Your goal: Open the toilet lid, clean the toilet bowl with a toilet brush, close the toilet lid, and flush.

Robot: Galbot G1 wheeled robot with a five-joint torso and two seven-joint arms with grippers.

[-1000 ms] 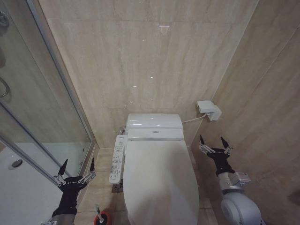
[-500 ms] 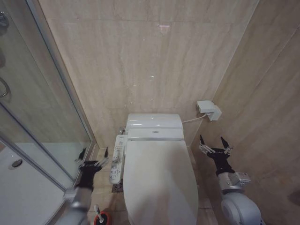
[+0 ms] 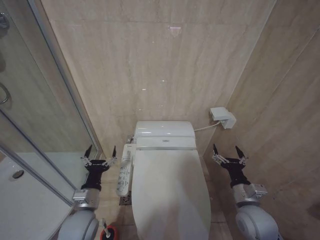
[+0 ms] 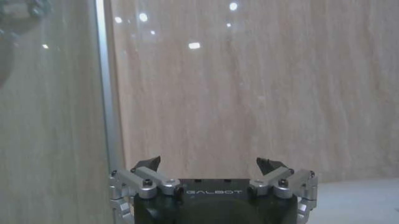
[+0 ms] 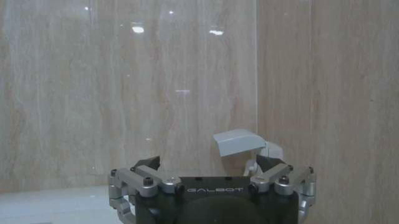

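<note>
At the head view's lower edge, the toilet brush (image 3: 103, 229) stands in its red holder cup (image 3: 109, 233) on the floor, left of the toilet bowl (image 3: 207, 186). The toilet lid (image 3: 170, 192) lies shut over the bowl. The left gripper (image 3: 99, 154) hovers beside the long button panel (image 3: 124, 170), jaws spread wide and empty; "GALBOT" reads on its body. The right gripper (image 3: 228, 151) hangs right of the lid, equally wide open, holding nothing. Farther back, a white wall box (image 3: 223, 117) sits on the beige wall.

Head overhead; wrists facing wall.
</note>
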